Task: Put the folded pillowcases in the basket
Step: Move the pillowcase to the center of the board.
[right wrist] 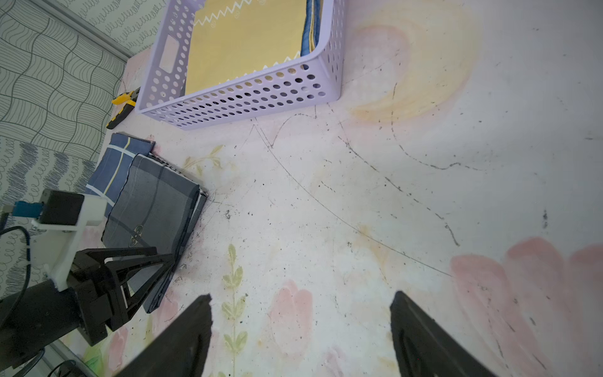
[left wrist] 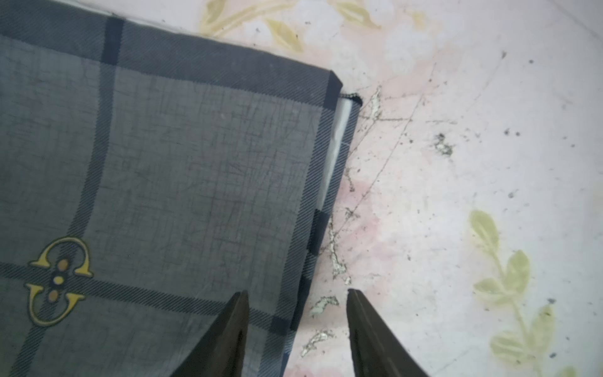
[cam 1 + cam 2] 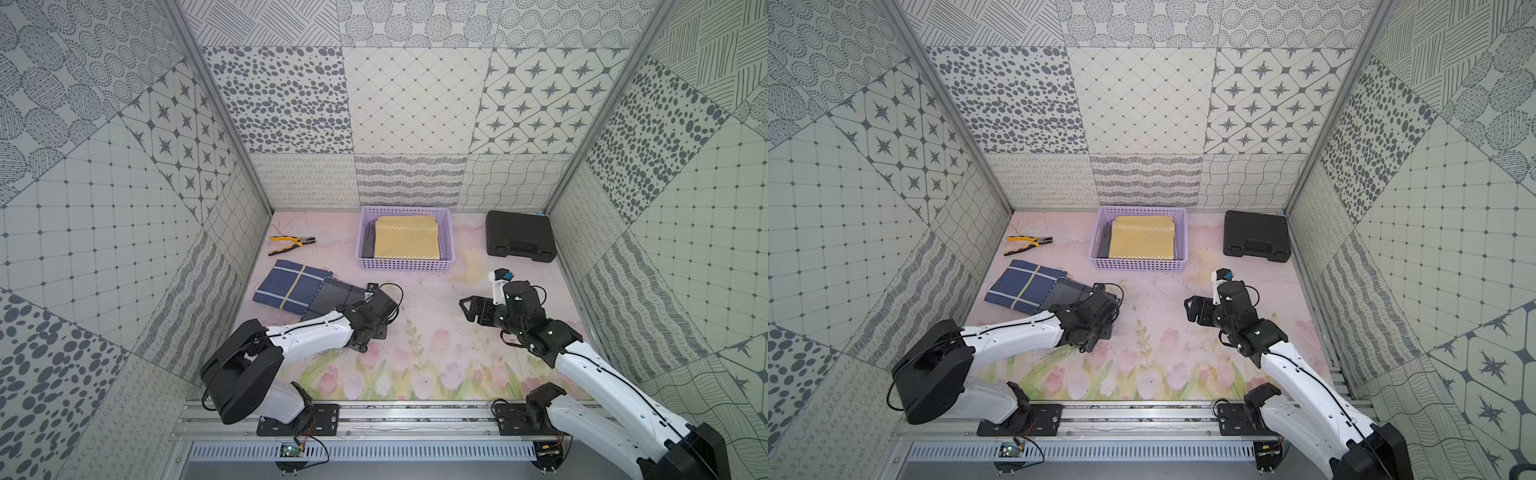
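Note:
A grey checked folded pillowcase (image 3: 338, 293) (image 2: 195, 163) lies at the left, overlapping a blue checked folded one (image 3: 291, 286). My left gripper (image 2: 296, 291) is low at the grey one's right edge, its jaws partly apart. One finger is over the cloth and the other over the mat, so the edge lies between them. In both top views its fingertips are hidden under the wrist (image 3: 1096, 307). The lilac basket (image 3: 405, 264) (image 1: 248, 98) stands at the back middle, holding a yellow folded cloth (image 3: 407, 241). My right gripper (image 3: 465, 310) (image 1: 301, 293) hovers open and empty over the mat.
Yellow-handled pliers (image 3: 291, 244) lie at the back left. A black hard case (image 3: 519, 237) sits at the back right. Patterned walls close in the left, right and back sides. The arm bases stand on a rail (image 3: 415, 415) along the front.

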Controlling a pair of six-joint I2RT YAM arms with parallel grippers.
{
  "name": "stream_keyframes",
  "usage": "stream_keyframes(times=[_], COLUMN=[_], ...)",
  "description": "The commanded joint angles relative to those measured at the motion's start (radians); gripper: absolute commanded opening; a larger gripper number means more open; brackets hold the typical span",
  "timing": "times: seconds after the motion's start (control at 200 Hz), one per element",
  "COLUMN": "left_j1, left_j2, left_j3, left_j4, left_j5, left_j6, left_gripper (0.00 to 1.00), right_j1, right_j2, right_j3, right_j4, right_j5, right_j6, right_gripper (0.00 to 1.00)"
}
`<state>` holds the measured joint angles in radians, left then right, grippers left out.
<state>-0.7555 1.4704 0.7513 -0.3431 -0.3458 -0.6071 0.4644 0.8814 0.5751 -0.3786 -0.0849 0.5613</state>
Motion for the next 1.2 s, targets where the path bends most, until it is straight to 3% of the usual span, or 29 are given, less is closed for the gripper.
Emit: stream_keyframes(times=[0.0,0.42,0.56,0.841,1.196], left_j1=[0.007,0.004,0.003,0.004,-0.045], left_j2=[0.043,0.139,0.164,0.173,0.112], left_j3=[0.023,0.049,0.062,0.072,0.115], left_j4=[-0.050,-0.063,-0.074,-0.082,-0.071], left_j5=[-0.058,-0.088,-0.094,-0.086,-0.004], left_j6=[0.042,0.043,0.040,0.032,0.025], left_gripper=[0.51,0.41,0.32,0.00,0.00], right_j1=[0.004,0.004,0.004,0.005,0.005], right_j2=[-0.022,-0.036,-0.041,-0.048,-0.052], right_j3=[-0.011,-0.022,-0.024,-0.027,-0.029], right_j4=[0.019,0.011,0.012,0.008,0.005], right_j5=[0.018,0.025,0.026,0.026,0.038], right_j6=[-0.009,-0.012,-0.012,-0.015,-0.018], right_gripper=[0.88,0.88,0.88,0.88,0.87])
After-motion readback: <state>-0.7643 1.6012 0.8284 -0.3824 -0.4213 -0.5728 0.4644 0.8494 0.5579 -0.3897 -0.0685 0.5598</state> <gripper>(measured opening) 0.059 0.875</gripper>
